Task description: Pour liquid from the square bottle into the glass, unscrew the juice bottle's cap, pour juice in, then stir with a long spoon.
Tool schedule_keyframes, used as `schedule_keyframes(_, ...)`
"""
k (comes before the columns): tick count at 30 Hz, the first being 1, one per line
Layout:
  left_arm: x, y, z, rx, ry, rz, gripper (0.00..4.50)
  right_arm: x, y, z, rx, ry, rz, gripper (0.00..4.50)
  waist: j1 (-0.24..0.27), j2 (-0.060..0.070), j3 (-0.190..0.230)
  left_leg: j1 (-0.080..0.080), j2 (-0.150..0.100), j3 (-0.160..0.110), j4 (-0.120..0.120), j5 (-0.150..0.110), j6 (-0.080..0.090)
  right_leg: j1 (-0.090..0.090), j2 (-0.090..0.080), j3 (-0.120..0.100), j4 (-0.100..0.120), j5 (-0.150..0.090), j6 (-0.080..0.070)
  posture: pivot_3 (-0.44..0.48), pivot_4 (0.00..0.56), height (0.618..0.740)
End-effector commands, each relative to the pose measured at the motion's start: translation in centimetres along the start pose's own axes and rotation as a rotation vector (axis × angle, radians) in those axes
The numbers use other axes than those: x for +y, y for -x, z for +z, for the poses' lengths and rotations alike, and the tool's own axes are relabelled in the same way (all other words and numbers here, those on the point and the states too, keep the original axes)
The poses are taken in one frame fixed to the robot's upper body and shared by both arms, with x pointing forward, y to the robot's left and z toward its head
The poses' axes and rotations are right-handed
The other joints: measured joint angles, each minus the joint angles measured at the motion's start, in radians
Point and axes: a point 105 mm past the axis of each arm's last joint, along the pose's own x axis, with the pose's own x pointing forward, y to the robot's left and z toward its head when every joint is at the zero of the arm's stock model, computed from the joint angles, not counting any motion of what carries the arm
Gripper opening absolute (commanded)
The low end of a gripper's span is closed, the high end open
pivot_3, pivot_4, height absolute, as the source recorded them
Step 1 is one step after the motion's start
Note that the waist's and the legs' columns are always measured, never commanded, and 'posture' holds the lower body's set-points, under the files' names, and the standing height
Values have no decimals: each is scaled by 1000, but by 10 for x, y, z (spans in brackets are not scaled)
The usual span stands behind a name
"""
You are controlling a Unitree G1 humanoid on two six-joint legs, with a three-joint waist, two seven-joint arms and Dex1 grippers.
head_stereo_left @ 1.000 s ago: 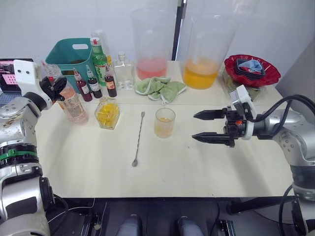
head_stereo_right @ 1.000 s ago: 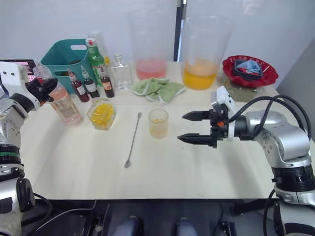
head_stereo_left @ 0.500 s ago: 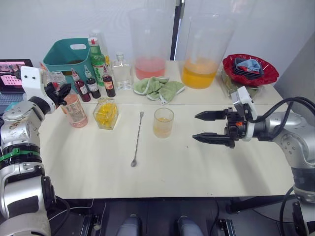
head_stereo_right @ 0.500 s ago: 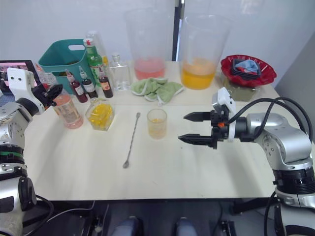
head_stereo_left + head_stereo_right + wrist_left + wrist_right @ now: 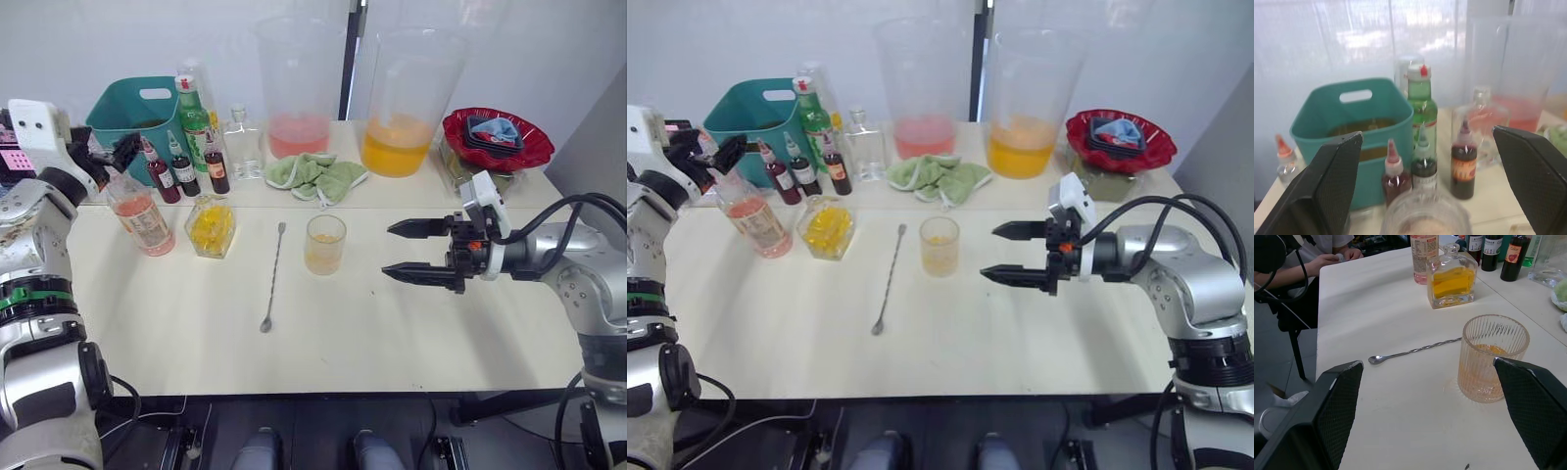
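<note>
Hovering the left gripper [image 5: 106, 157] with its fingers spread wide and gripping nothing, just above the mouth of the juice bottle [image 5: 145, 220] at the left edge of the head view, beside the square bottle [image 5: 213, 225]. Keeping the right gripper [image 5: 387, 251] likewise parted and empty at centre right, apart from the ribbed glass [image 5: 325, 245], with the long spoon [image 5: 272, 277] lying flat between glass and square bottle. Judging the juice bottle as light, thin-walled plastic, more than half full by the look, likely to dent and tip under a hard squeeze; favouring a hold around the labelled mid-body rather than the narrow neck. Not making out a cap on it from here.
</note>
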Motion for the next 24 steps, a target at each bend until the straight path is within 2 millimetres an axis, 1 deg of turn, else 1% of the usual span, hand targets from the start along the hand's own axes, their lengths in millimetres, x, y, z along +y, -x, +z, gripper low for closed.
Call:
schedule_keyframes(1, -22, 2, 74, -249, -27, -138, 4486, 2, 4, 12, -32, 50, -5, 4500, 1, 0, 0, 0, 0, 0, 0, 0, 0, 0, 0, 0, 0, 0, 0, 0, 150, 740)
schedule_keyframes(4, -51, 8, 92, -270, -22, -314, 4486, 1, 4, 12, -33, 52, -9, 4500, 1, 0, 0, 0, 0, 0, 0, 0, 0, 0, 0, 0, 0, 0, 0, 0, 150, 740)
schedule_keyframes(6, -78, 16, 102, -253, -16, -458, 4486, 0, 5, 12, -36, 54, -10, 4500, -1, 0, 0, 0, 0, 0, 0, 0, 0, 0, 0, 0, 0, 0, 0, 0, 150, 740)
schedule_keyframes(7, -91, 21, 104, -232, -13, -525, 4486, 0, 5, 13, -41, 53, -13, 4500, -1, 0, 0, 0, 0, 0, 0, 0, 0, 0, 0, 0, 0, 0, 0, 0, 150, 740)
schedule_keyframes(9, -113, 31, 101, -165, -10, -631, 4486, 0, 6, 12, -44, 53, -16, 4500, -3, 0, 0, 0, 0, 0, 0, 0, 0, 1, 0, 0, 0, 0, 0, 0, 150, 740)
schedule_keyframes(11, -130, 42, 91, -81, -23, -708, 4486, 0, 7, 11, -50, 57, -25, 4500, -5, 0, 0, 1, 0, 0, 0, 0, 0, 1, 0, 1, 0, 0, 0, 0, 150, 740)
schedule_keyframes(12, -137, 49, 82, -37, -38, -739, 4486, -2, 8, 9, -54, 65, -37, 4500, -6, 0, 0, 1, 1, 0, 0, 0, 0, 1, 1, 1, 0, 0, 0, 0, 150, 740)
schedule_keyframes(15, -148, 65, 64, 44, -33, -779, 4486, -5, 11, 4, -57, 90, -69, 4500, -7, 0, 0, 2, 1, 1, -1, 0, 0, 1, 1, 1, 0, 0, 0, 0, 150, 740)
schedule_keyframes(17, -149, 76, 47, 68, -20, -765, 4486, -8, 12, -1, -75, 101, -106, 4500, -7, 0, 0, 2, 1, 1, -1, 0, 0, 1, 1, 1, 0, 0, 0, 0, 150, 740)
schedule_keyframes(18, -148, 86, 33, 86, -15, -755, 4486, -12, 13, -5, -90, 111, -142, 4500, -6, 0, 0, 3, 1, 1, -1, 0, 0, 2, 1, 1, -1, 0, 0, 0, 150, 740)
schedule_keyframes(19, -147, 93, 24, 96, -12, -745, 4486, -15, 14, -8, -101, 119, -166, 4500, -6, 0, 0, 4, 1, 1, -1, 0, 0, 2, 1, 1, -4, 0, 0, 0, 150, 740)
schedule_keyframes(21, -138, 113, -9, 166, 29, -675, 4486, -18, 21, -19, -117, 120, -225, 4500, -7, 1, 0, 5, 2, 2, -3, 0, 0, 3, 0, 3, -7, 0, 0, 0, 150, 740)
schedule_keyframes(22, -135, 120, -21, 190, 30, -648, 4486, -19, 23, -25, -119, 112, -245, 4500, -5, 1, 0, 6, 2, 2, -4, 0, 0, 3, 0, 3, -8, 0, 0, 0, 150, 740)
schedule_keyframes(23, -133, 128, -30, 202, 26, -627, 4486, -20, 27, -31, -121, 94, -272, 4500, -3, 1, 0, 6, 2, 3, -4, 0, 0, 3, 0, 4, -9, 0, 0, 0, 150, 740)
schedule_keyframes(24, -132, 132, -34, 203, 19, -617, 4486, -21, 29, -35, -122, 82, -287, 4500, 0, 1, 0, 5, 2, 2, -5, 0, 0, 3, 0, 4, -10, 0, 0, 0, 150, 740)
